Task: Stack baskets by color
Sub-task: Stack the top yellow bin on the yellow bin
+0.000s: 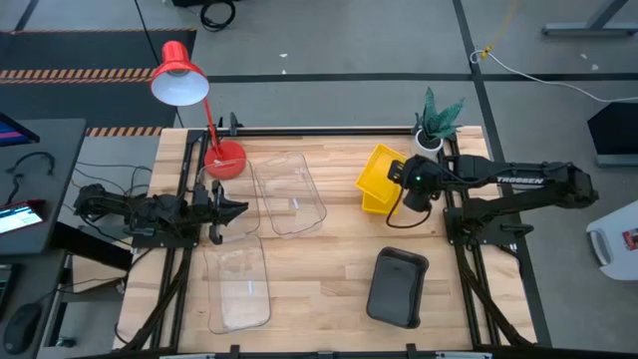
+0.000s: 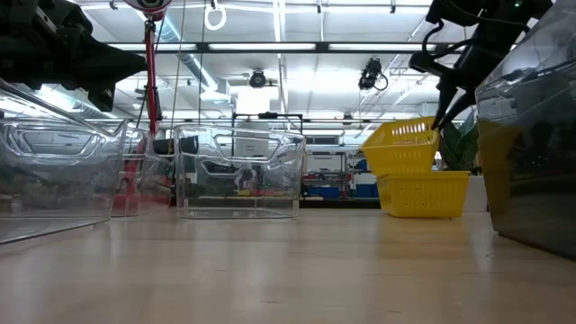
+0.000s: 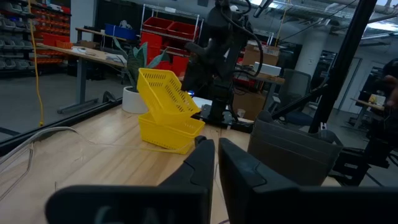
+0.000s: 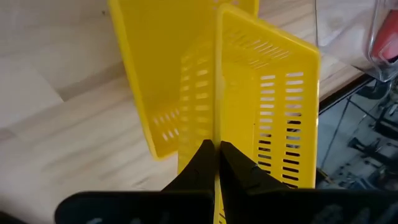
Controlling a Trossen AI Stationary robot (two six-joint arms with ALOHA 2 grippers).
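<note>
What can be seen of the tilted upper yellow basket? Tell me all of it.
The upper yellow basket is bright yellow plastic, rectangular with rounded corners, its walls cut with rows of slots under a solid rim. It sits tilted, one end dipping into the lower yellow basket, the other end raised. The right gripper is shut on its wall. The pair stands at the table's far right, next to the potted plant.

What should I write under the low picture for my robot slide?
Right gripper tips one yellow basket onto another, with clear baskets nearby.
</note>
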